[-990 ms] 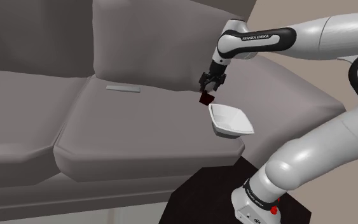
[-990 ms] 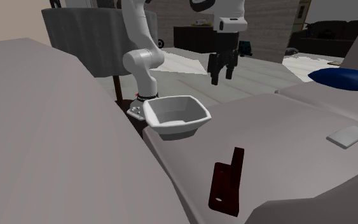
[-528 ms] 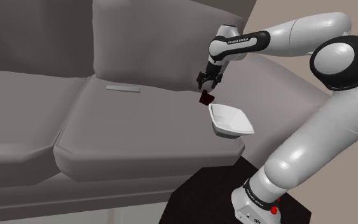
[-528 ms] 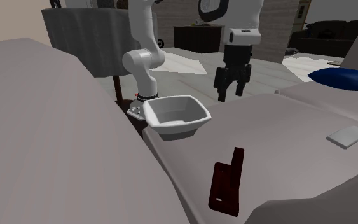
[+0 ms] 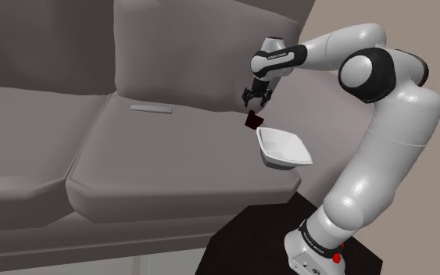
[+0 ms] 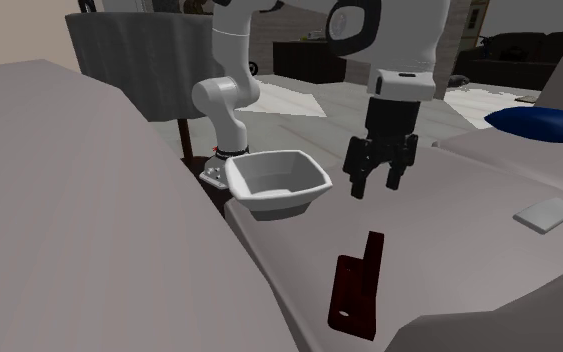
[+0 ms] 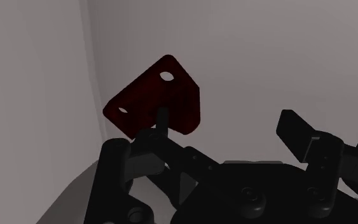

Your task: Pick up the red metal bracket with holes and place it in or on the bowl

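Note:
The dark red bracket (image 6: 359, 290) with holes stands upright on the grey sofa seat, close to the backrest. In the shoulder view the bracket (image 5: 252, 120) sits just behind the white bowl (image 5: 283, 147). My gripper (image 6: 374, 186) hangs open above the seat, touching neither the bowl (image 6: 277, 182) nor the bracket. From the shoulder view the gripper (image 5: 255, 101) is right above the bracket. In the wrist view the bracket (image 7: 158, 102) lies just beyond the gripper (image 7: 225, 130), whose fingers stand apart with nothing between them.
The bowl rests at the seat cushion's end near my stand (image 5: 320, 250). A flat grey pad (image 5: 150, 108) lies farther along the seat, and a blue cushion (image 6: 544, 123) beyond it. The sofa backrest (image 5: 187, 47) rises right behind the bracket.
The arm has swung round and the open gripper has come down and closer to the bracket. Bracket and bowl have not moved.

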Available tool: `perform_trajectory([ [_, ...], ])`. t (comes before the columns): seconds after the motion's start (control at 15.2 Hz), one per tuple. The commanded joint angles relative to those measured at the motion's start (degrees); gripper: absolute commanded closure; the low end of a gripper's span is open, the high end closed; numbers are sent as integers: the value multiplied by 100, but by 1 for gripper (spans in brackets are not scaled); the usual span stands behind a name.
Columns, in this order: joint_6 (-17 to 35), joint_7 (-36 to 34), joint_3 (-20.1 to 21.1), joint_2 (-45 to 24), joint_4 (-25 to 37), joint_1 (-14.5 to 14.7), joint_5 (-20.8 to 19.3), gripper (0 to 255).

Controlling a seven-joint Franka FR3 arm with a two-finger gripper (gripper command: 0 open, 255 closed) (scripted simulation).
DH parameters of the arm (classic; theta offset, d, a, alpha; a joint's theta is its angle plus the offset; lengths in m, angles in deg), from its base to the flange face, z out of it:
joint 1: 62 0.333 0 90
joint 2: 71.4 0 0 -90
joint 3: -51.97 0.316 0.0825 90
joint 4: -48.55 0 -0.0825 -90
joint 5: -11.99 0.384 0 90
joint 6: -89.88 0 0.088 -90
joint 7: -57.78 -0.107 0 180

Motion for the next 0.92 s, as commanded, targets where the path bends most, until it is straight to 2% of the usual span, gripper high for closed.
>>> perform_trajectory([
  [0.0, 23, -52, -76, -371, 377, -89, -2, 0],
  [0.13, 10, -94, -131, -665, 705, -164, 7, 0],
  [0.59, 451, -66, -124, -917, 516, -222, 53, 0],
  [0.86, 486, -63, -123, -939, 503, -227, 57, 0],
])
